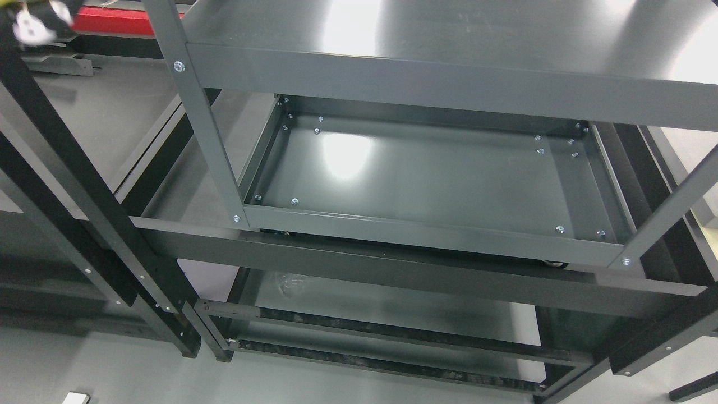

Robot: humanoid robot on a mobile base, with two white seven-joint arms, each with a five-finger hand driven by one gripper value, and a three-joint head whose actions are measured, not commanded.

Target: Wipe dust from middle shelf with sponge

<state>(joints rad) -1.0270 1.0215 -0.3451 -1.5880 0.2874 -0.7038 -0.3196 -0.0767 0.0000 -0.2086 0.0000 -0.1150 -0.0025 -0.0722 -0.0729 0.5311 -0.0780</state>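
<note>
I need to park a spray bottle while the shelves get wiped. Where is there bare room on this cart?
The lower tray is bare across its middle, bordered by its raised rim and corner bolts. The top shelf also shows bare. Access to the tray is tight: the top shelf's front edge overhangs it, with uprights at each side.

No legible text anywhere.

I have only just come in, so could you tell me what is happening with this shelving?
Nothing is being handled at the moment. The head view looks down on a grey metal cart: its top shelf fills the upper edge and a tray-like shelf lies below it, with dark racking in front. No sponge shows, neither robot hand is in view, and wiping does not seem to be underway.
</note>
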